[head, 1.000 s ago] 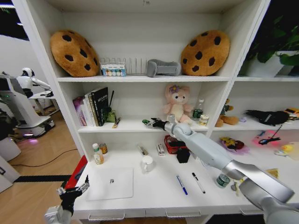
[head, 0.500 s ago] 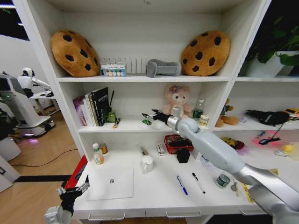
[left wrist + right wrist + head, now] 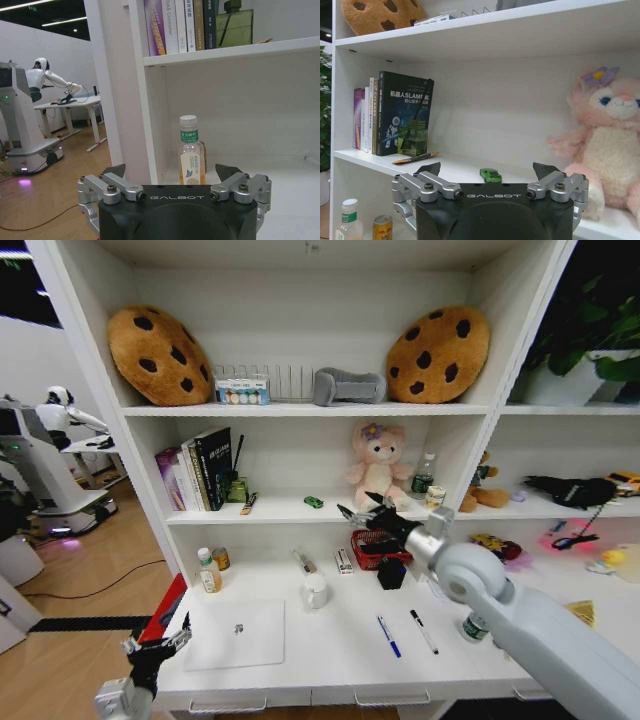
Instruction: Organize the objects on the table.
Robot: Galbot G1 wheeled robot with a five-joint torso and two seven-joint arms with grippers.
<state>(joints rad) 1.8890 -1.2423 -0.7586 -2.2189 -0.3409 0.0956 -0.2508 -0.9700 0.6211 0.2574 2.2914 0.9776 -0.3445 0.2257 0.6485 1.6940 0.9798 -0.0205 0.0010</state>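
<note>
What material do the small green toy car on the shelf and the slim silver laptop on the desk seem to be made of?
The small green toy car looks like painted metal or glossy plastic: its body shines, but the look leaves it open. The slim silver laptop seems to be matte metal, probably aluminium: flat, pale lid without glare.

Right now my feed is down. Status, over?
Right gripper open, empty, off the shelf edge. Green toy car on the middle shelf. Left gripper open, parked low by desk corner. Nothing in the way.
</note>
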